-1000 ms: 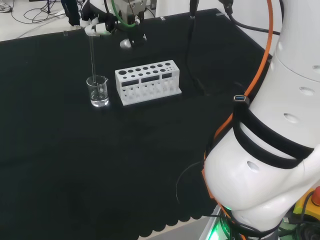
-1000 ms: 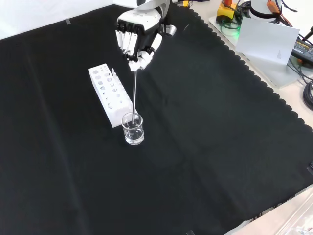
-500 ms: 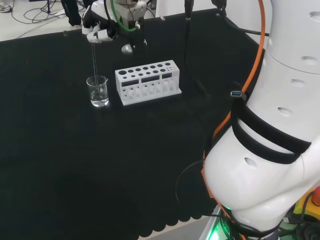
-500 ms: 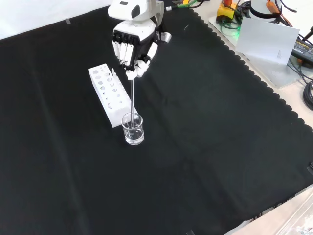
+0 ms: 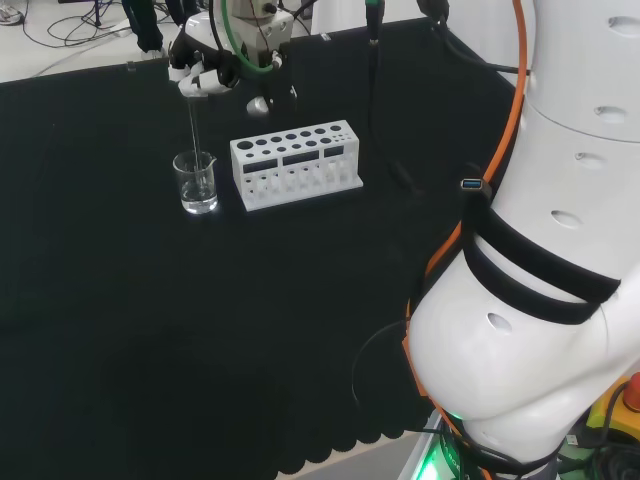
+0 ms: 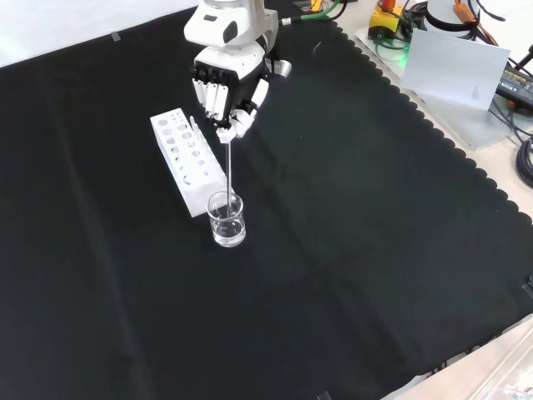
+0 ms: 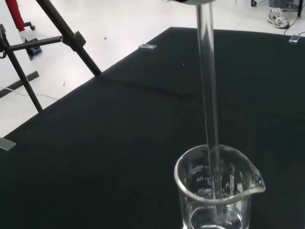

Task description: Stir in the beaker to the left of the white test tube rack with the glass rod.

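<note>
In the head view the hand (image 5: 203, 72) hangs above the black cloth (image 5: 150, 330), its fingers curled round the top of the glass rod (image 5: 193, 130), which drops straight down from the fingertips into the beaker (image 5: 195, 182) right below. The white test tube rack (image 5: 294, 164) stands just beside the beaker, below the hand and a little to its right in this view. In the front view the hand (image 6: 226, 87) comes in from the top with fingers pointing down and pinching the rod (image 6: 229, 171) at its upper end; the rod runs nearly upright down into the beaker (image 6: 226, 220), which sits on the cloth directly under the hand, touching or nearly touching the near end of the rack (image 6: 188, 160). In the wrist view the rod (image 7: 208, 95) reaches past the beaker's rim (image 7: 218, 188) and down inside the glass, near the wall with the printed scale.
</note>
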Robot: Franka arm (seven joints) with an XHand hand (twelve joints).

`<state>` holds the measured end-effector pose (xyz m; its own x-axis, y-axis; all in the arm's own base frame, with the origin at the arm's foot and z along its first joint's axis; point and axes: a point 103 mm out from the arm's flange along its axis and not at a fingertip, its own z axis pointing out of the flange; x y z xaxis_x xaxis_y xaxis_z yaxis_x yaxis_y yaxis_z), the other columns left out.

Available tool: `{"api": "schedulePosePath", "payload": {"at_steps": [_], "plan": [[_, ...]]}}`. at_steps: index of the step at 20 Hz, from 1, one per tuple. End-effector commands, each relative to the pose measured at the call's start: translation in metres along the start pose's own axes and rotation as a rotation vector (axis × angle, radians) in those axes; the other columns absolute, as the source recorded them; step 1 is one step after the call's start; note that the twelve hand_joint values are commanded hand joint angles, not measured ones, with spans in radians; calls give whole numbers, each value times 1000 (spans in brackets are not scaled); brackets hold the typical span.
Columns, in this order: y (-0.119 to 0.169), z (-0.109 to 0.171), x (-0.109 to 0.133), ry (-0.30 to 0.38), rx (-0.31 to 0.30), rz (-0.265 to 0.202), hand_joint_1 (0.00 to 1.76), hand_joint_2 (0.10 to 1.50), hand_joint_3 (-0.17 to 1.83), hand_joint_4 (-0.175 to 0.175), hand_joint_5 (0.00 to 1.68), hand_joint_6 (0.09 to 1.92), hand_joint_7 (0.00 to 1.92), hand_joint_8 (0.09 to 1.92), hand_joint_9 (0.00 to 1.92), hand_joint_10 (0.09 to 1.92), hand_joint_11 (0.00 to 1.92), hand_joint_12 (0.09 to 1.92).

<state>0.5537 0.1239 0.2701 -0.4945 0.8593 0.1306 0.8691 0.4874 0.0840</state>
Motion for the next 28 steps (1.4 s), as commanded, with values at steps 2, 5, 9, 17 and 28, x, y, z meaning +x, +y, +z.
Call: {"api": "schedulePosePath", "payload": {"at_steps": [2,5,9,17,28], "plan": [[-6,6,13,3,27,6,1282,1096,17,-175,1062,575,1006,1296,1619,940,1647,734],[-4,11,18,11,28,4,1282,1097,17,-175,1062,576,1006,1298,1620,940,1647,734],[8,19,16,26,30,2,1282,1097,16,-175,1061,576,1005,1298,1621,941,1648,735],[35,19,-19,33,19,12,1283,1098,14,-175,1059,579,1007,1295,1620,941,1648,737],[-2,0,-53,16,22,91,1282,1101,12,-175,1047,599,1008,1293,1618,945,1649,742]]}}
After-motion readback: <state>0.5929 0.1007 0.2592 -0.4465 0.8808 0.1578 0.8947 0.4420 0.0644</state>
